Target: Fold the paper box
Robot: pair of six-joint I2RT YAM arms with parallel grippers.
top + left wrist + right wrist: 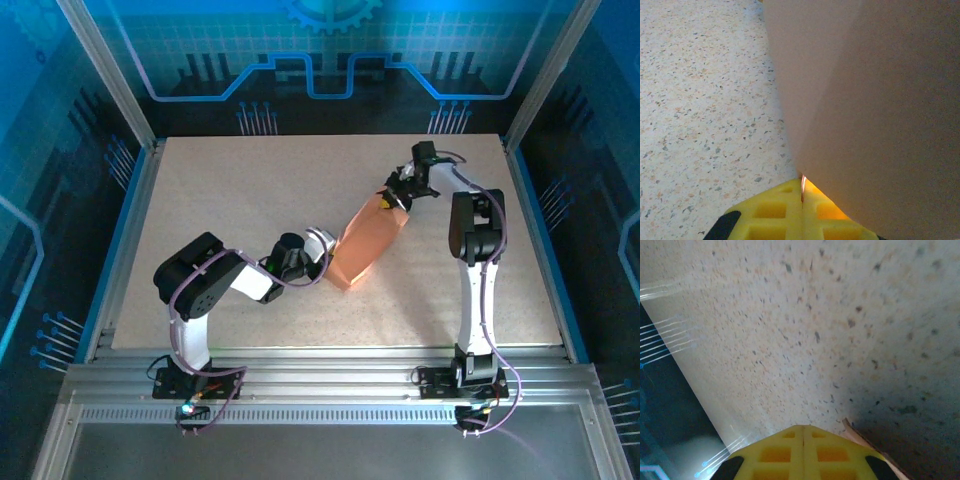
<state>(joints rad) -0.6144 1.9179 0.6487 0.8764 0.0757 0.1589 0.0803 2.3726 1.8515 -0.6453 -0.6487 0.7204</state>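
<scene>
- Left fingers (pixel 771 211) are pressed together on a thin edge of the paper box (pixel 880 100), with a sliver of pink card showing in the seam between them. I judge this pinch to be an anchor, so the near end cannot slide while the other end is worked.
- Right fingers (pixel 774 454) are also closed flat against each other, with a cardboard edge just beside one of them (whether any card is caught between them I cannot tell).
- From above, the box lies diagonally at mid-tabletop (pixel 230 190) between the two arms. The left arm is at its near-left end and the right arm at its far-right corner.
- Holding opposite ends likely lets one arm brace a panel while the other bends a flap along its crease.
</scene>
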